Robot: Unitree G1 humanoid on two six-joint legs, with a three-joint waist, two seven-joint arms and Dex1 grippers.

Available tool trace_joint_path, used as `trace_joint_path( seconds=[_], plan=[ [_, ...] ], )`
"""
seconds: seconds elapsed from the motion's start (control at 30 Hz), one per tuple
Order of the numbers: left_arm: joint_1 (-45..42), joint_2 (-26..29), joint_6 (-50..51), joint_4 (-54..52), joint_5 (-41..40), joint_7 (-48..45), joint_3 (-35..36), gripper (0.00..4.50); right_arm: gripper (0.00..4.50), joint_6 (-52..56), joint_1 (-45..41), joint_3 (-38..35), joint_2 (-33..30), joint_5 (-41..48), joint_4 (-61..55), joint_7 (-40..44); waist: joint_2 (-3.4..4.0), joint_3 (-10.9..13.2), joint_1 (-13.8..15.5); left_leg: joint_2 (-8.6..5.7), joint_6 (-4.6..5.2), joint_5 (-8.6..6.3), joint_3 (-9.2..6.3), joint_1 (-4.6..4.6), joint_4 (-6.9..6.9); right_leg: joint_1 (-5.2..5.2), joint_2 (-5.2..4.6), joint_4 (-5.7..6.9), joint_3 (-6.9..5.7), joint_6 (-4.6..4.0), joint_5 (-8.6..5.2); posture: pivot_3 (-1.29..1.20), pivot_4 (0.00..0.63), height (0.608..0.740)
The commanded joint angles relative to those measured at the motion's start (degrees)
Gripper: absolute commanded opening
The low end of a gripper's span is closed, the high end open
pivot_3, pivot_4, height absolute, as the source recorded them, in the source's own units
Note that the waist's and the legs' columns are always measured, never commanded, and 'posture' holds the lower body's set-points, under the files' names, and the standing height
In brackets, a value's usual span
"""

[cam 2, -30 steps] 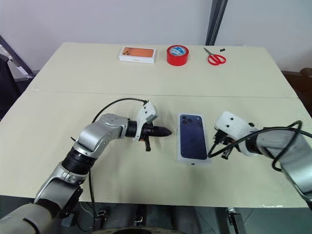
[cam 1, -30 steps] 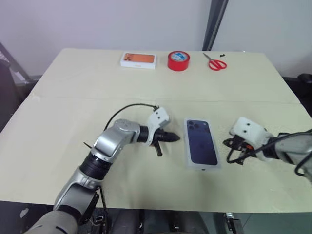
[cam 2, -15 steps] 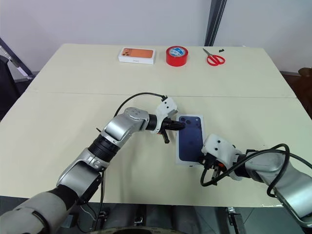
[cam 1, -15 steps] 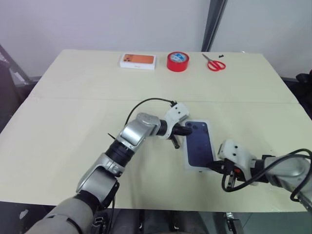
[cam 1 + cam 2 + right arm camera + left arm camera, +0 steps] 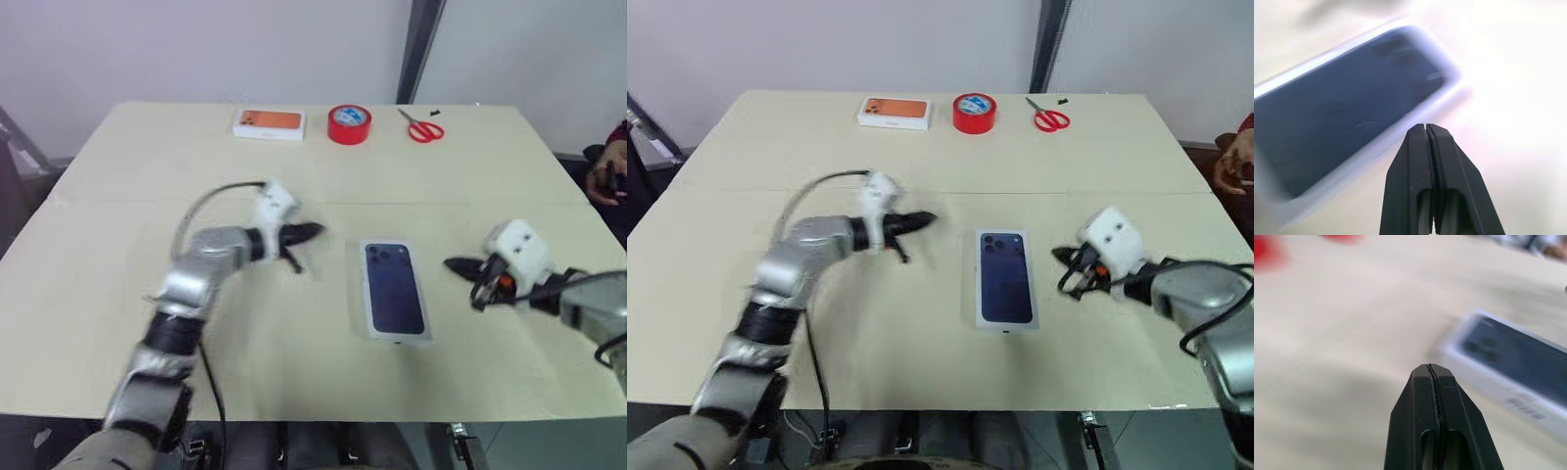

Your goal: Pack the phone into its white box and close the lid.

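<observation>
Two grippers are held above a beige table (image 5: 118, 323), one on either side of a closed white box with a dark blue phone print on its lid (image 5: 394, 290). The box lies flat near the middle of the table, somewhat toward the near edge, its long sides running from the near edge to the far edge. The left gripper (image 5: 312, 232) is seen to the left of the box and apart from it, its black fingers (image 5: 1432, 396) pressed together with nothing between them. The right gripper (image 5: 453, 263) is seen to the right of the box, also apart from it, its fingers (image 5: 1429, 161) likewise pressed together and empty. Both point toward the box. Along the far edge of the table, a second white box with an orange print (image 5: 269, 123), a roll of red tape (image 5: 349, 124) and a pair of red-handled scissors (image 5: 421, 125) are lined up from left to right, well apart from the grippers.
</observation>
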Motion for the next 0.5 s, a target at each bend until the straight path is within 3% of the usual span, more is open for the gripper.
trace_joint_path(
  seconds=[0.03,0.2,0.3,0.5],
  plan=[
    [6.5,3.7,0.5,-6.7,-4.3,1.0,9.2,0.01,0.06,-3.0,-3.2,-3.7,0.6,2.3,6.6,2.6,0.01,0.0,0.2,0.0,0.0,0.0,-0.01,0.0,0.0,0.0,0.0,0.0,-0.02,0.0,0.0,0.0,0.15,0.725],
    [18.6,9.0,1.6,-13.5,-6.9,1.3,16.7,0.01,0.06,-6.0,-6.6,-2.8,0.1,2.6,14.6,6.5,0.01,0.0,0.8,-0.05,0.0,-0.01,-0.02,-0.05,0.02,0.05,-0.14,-0.11,-0.07,0.0,0.0,0.0,0.15,0.725],
    [24.5,9.5,2.4,-17.1,-8.8,2.5,19.9,0.01,0.06,-7.0,-7.3,-1.1,-0.1,2.6,16.4,9.1,0.03,0.0,0.6,-0.06,0.01,-0.03,-0.01,-0.05,0.01,0.05,-0.19,-0.12,-0.07,-0.01,0.0,0.0,0.15,0.725],
    [27.4,8.1,2.1,-19.1,-9.7,6.9,20.0,0.01,0.06,-6.1,-9.3,1.4,0.5,3.7,17.6,11.4,0.07,0.0,0.2,-0.05,0.0,-0.03,-0.02,-0.04,0.0,0.04,-0.21,-0.11,-0.07,-0.03,0.0,0.0,0.15,0.725]
  ],
)
